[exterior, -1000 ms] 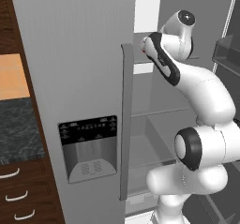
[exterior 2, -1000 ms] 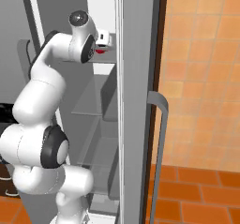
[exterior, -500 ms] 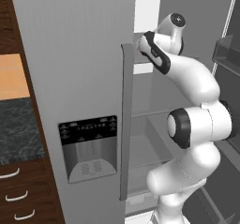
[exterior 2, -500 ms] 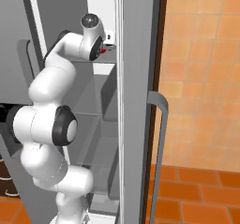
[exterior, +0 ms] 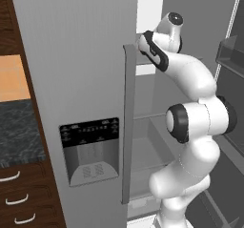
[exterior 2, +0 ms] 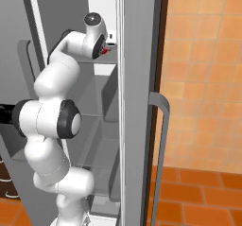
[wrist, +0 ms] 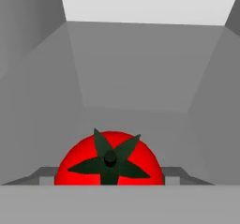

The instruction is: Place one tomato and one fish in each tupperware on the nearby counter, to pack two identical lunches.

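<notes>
Arm reached deeper, tomato (wrist: 110, 162) bottom cut off

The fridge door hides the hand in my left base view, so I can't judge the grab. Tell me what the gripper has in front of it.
Observer: In the hand view, a tomato sits between the tips of the gripper, stem facing the camera.
Operator: Report whether it's gripped.
Observer: Can't tell. The fingertips flank it closely, one on each side, but contact isn't clear.
Operator: Check the right base view.
Observer: There, a bit of red shows at the hand, high inside the open fridge.
</notes>
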Tool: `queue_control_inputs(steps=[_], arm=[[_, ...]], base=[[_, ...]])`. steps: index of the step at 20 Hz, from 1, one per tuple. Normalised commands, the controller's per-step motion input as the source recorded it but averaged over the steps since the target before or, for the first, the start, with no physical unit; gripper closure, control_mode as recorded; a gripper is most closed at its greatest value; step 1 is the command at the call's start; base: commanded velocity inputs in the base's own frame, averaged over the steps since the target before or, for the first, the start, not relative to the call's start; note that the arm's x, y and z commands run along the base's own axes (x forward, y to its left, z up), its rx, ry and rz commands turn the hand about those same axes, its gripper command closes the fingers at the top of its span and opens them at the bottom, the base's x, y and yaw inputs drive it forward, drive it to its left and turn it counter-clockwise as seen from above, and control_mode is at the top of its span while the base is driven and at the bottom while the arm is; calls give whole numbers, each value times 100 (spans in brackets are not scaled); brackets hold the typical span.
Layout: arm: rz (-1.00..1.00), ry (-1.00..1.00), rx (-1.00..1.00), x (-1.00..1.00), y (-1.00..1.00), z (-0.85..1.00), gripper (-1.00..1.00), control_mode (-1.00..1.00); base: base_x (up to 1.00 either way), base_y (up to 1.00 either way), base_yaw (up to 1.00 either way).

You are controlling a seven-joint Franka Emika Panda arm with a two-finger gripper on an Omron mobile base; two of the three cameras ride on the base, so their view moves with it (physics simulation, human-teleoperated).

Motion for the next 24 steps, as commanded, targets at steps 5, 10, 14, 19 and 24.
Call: queue_control_inputs(steps=[5, 10, 14, 19, 24], arm=[[0, -8, -1, -48, -1, -23, 100, -100], [0, -11, 0, -100, -10, 0, 100, -100], [0, -2, 0, -100, -9, 2, 100, -100], [0, 2, 0, -100, -1, 1, 100, -100], [0, 0, -9, -100, 0, -51, 100, -100]], base=[[0, 0, 0], [0, 0, 0], [0, 0, 0], [0, 0, 0], [0, 0, 0]])
